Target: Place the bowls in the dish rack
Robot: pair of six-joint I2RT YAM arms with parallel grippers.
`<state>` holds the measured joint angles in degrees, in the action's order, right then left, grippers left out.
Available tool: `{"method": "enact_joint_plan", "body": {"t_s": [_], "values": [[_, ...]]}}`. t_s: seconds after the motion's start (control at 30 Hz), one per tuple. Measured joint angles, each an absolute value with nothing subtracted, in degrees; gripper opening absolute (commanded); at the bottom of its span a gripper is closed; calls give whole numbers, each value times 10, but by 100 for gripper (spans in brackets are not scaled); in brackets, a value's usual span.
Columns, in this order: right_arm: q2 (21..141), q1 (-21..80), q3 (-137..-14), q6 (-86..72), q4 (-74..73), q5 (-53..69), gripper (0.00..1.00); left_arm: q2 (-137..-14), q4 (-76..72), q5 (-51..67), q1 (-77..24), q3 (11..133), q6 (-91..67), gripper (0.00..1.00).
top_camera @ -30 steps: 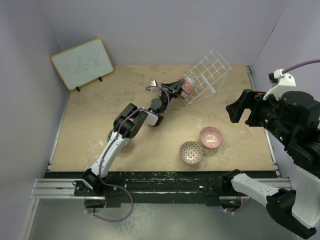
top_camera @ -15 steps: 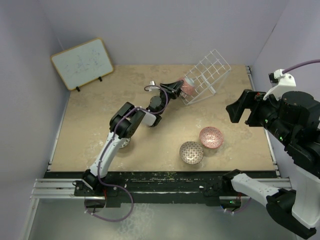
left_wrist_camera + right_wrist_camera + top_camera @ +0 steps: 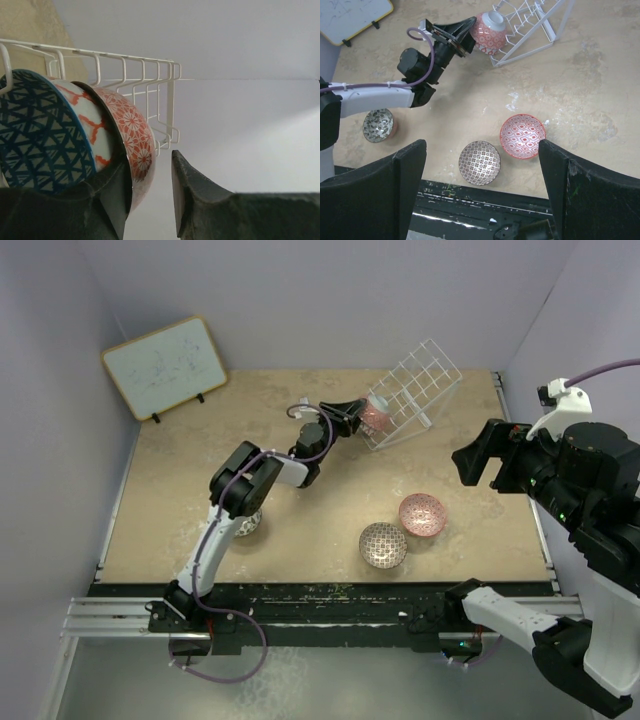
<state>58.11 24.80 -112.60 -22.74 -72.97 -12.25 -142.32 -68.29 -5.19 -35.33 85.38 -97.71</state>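
Right, from above: the left hand point(image 3: 358, 410) is up at the near end of the tilted dish rack point(image 3: 428, 375), on a red-orange floral bowl point(image 3: 378, 417) sitting there. Out on the desk point(image 3: 160, 490), a lattice bowl point(image 3: 383, 545) and a pink bowl point(image 3: 422, 514) lie close together.

Left wrist now: the fingers point(image 3: 195, 200) straddle the floral bowl's rim, partly apart, with daylight outside its wall. A blue bowl point(image 3: 35, 140) is racked alongside.

Right wrist: the right hand point(image 3: 482, 150) hangs wide open and empty above the desk, and a grey-white bowl point(image 3: 378, 125) sits beside the left arm.
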Motion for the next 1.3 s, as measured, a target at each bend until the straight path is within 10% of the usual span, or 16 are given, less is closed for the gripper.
{"method": "enact_joint_plan", "body": {"t_s": [1.3], "values": [[581,248,-1124,-228,-729,-109,96,-1333,-475,46,-328,856,-902,60]]}}
